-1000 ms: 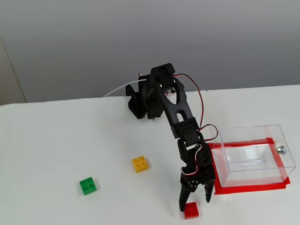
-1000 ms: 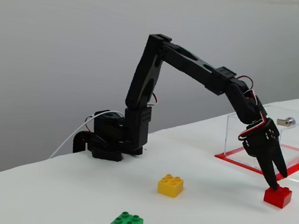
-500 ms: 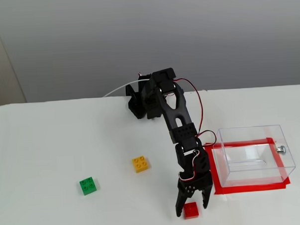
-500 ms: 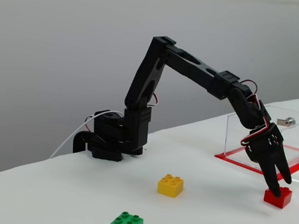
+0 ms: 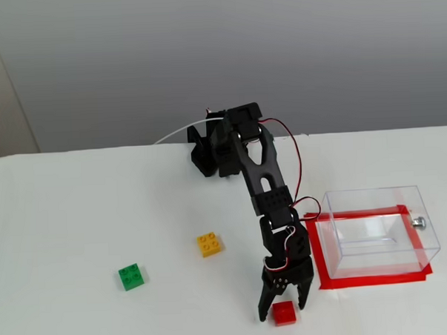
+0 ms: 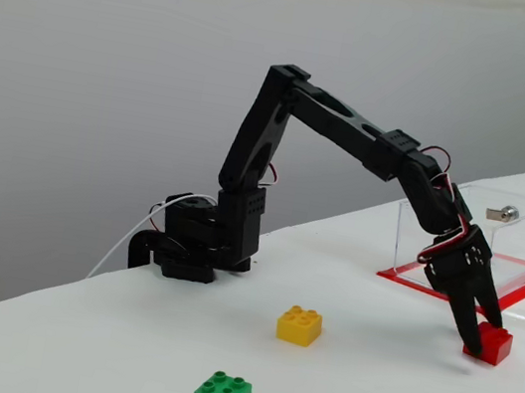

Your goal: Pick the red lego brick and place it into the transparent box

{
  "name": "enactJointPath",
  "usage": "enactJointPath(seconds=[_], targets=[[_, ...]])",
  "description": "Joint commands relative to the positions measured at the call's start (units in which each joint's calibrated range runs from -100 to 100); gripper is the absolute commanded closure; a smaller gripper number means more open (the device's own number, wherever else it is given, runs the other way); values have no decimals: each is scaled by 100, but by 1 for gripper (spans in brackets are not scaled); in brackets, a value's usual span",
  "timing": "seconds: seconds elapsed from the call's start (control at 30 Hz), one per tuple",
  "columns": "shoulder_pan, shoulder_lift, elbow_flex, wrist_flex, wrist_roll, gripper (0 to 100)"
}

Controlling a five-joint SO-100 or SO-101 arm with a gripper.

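The brick (image 5: 284,312) is seen on the table between the spread fingers of the gripper (image 5: 281,312), one fingertip (image 5: 264,315) set to one side of it and the other to the opposite side; in a fixed view from the side (image 6: 487,342) the tips reach down around it. Whether either tip touches it cannot be told. Nothing is pinched yet. The brick is judged light, rigid and smooth-walled, so a slip is likely if it is squeezed off-centre. It is best taken on two opposite flat sides, below the studs. The box (image 5: 377,230) stands empty, near the fingers on their outer side.
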Motion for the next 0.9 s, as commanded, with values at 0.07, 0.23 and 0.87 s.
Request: enactJointPath(seconds=[0.07, 0.23, 0.87], targets=[[-4, 17, -73, 11, -12, 65], [3, 34, -91, 11, -12, 65], [18, 0, -28, 11, -6, 93]])
